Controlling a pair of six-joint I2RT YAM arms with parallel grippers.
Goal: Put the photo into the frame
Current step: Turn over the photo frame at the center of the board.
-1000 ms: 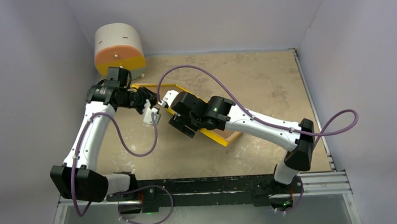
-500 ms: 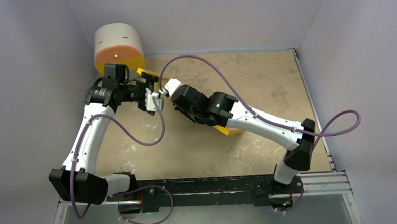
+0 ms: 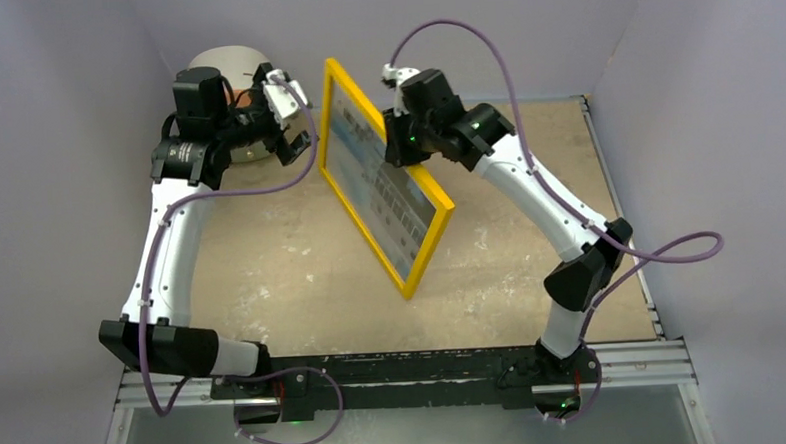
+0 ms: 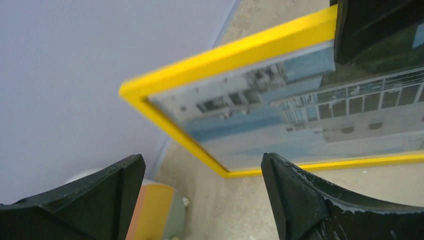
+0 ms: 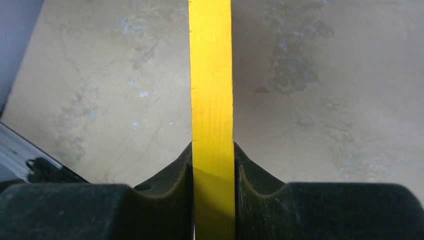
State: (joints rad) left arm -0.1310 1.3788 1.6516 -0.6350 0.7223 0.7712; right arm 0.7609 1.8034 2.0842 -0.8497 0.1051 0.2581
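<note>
The right gripper (image 5: 212, 160) is clamped on the yellow edge of the frame (image 5: 211, 75), one finger on each side. It holds the frame (image 3: 432, 240) up on edge above the middle of the table (image 3: 526, 156), its face turned left. Whether the near corner touches the table cannot be told. The photo (image 3: 377, 178) of a building and blue sky shows inside the frame's opening. The left gripper (image 3: 295, 121) hangs just left of the frame's far end, jaws apart and empty, facing the photo (image 4: 300, 125). A round white and orange drum (image 3: 212, 65) stands behind it at the far left.
</note>
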